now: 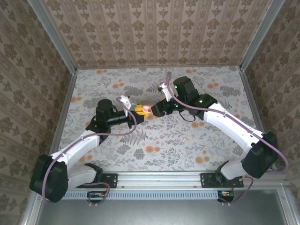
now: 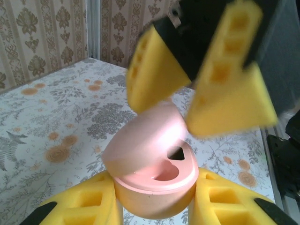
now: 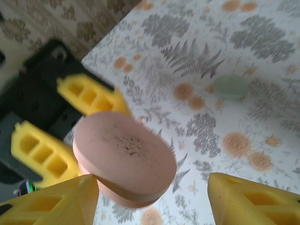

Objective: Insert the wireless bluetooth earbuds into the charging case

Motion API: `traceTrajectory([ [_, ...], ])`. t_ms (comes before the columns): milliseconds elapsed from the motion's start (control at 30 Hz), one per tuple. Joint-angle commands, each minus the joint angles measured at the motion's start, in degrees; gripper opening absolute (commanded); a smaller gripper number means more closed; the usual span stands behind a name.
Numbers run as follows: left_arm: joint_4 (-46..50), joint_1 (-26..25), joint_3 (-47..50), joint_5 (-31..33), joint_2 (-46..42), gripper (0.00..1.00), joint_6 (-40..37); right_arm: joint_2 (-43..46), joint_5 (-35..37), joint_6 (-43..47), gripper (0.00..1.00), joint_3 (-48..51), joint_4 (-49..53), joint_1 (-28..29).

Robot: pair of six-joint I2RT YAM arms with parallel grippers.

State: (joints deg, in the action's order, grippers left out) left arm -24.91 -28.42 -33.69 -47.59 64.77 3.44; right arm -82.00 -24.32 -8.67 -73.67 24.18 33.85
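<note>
The left fingers (image 2: 79, 208) are clenched on the base of the pink rounded plastic charging case (image 2: 154, 192), held above the flower-printed tabletop (image 2: 56, 117) with its lid (image 2: 140, 140) tilted open. The right fingers (image 3: 51, 201) stand released, straddling that lid.

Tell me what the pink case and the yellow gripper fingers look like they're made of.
Pink charging case: probably hard plastic, smooth matte moulded shell with faint sheen on the lid. Yellow fingers: possibly foam or soft rubber, dull surface with moulded rectangular pockets.
</note>
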Motion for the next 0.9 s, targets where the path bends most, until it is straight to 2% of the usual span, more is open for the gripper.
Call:
traceTrajectory([
  [0, -1.9, -0.8, 0.1, -6.5, -0.9, 0.18, -0.2, -1.0, 4.1, -2.3, 0.63, -1.3, -2.1, -2.4],
  [300, -2.5, 0.0, 0.4, -5.6, -0.4, 0.18, 0.7, 0.1, 1.6, -3.6, 0.64, -1.2, -1.6, -3.1],
  [500, -2.0, 1.9, 1.2, -4.1, -1.0, 0.18, 1.6, 4.8, 0.9, -7.2, 0.65, 1.8, -2.9, -3.1],
  [767, 3.6, 7.8, 2.7, -3.5, -7.2, 0.18, 0.4, 2.6, 3.6, -18.0, 0.63, 4.0, -2.3, -3.2],
  [867, 7.8, 9.3, 3.2, -2.4, -11.1, 0.18, -0.8, -2.1, 4.0, -23.4, 0.60, 4.4, -3.1, -3.1],
])
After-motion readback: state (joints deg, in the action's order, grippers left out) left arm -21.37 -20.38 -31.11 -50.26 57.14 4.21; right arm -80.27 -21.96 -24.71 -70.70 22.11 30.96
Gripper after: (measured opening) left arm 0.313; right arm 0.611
